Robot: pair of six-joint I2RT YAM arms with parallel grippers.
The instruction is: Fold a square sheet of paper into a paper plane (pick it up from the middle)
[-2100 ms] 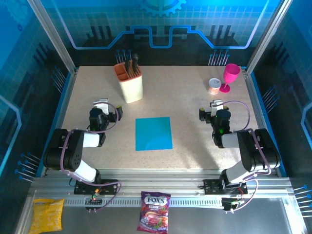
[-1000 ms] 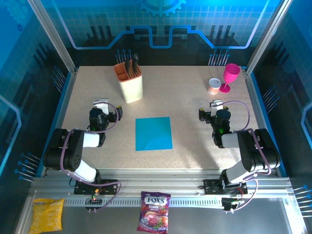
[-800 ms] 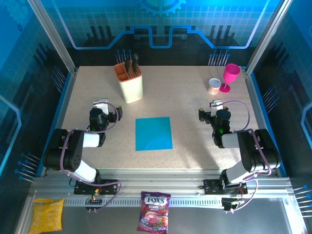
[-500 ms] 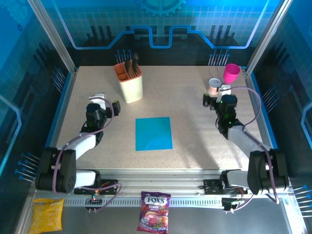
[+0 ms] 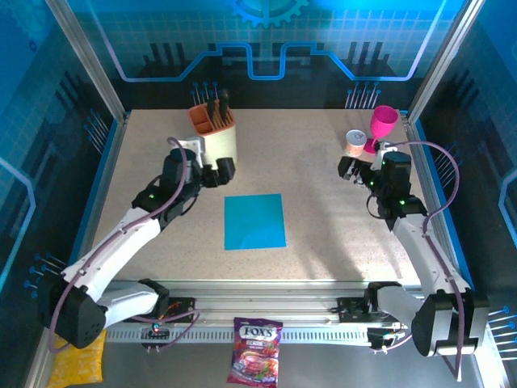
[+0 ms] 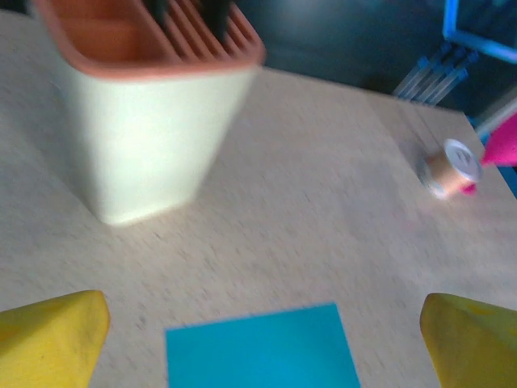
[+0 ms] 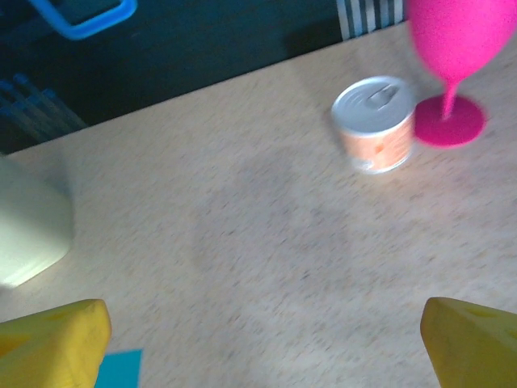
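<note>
Left pincer (image 5: pixel 207 160) hovers just beside the beige utensil holder (image 5: pixel 220 147), its yellow fingertips (image 6: pixel 50 339) spread wide with nothing between them. Right pincer (image 5: pixel 363 160) hangs near the small can (image 5: pixel 354 143) and the pink goblet (image 5: pixel 383 124), jaws likewise wide and empty. The square sheet of paper (image 5: pixel 254 221) lies flat in the middle of the table (image 5: pixel 307 202), between the two arms and touched by neither. Its far edge shows at the bottom of the left wrist view.
</note>
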